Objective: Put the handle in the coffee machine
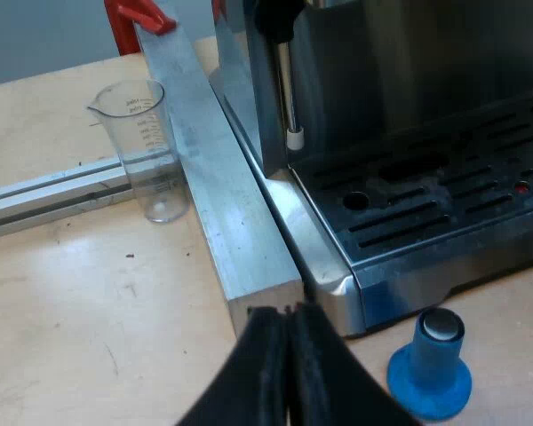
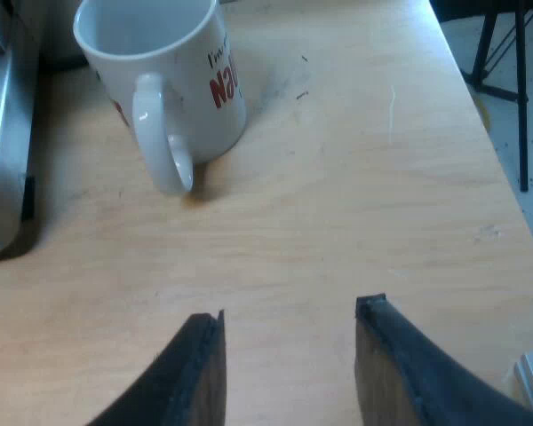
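My left gripper (image 1: 289, 312) is closed, fingers pressed together with nothing between them, low over the pale wooden counter (image 1: 89, 302). At its 4 o'clock, near it, a blue tamper with a silver top (image 1: 431, 368) stands upright. At 12 o'clock is the end of a bare aluminium bar (image 1: 218, 186). At 1 o'clock is the stainless-steel espresso machine (image 1: 409, 89), with its slotted drip tray (image 1: 444, 195) nearest. A clear plastic measuring glass (image 1: 147, 146) is at 11 o'clock, just beside the bar. My right gripper (image 2: 289, 306) has its fingers spread and empty over the counter. A white ceramic mug with red lettering (image 2: 173, 80) stands upright at 11 o'clock.
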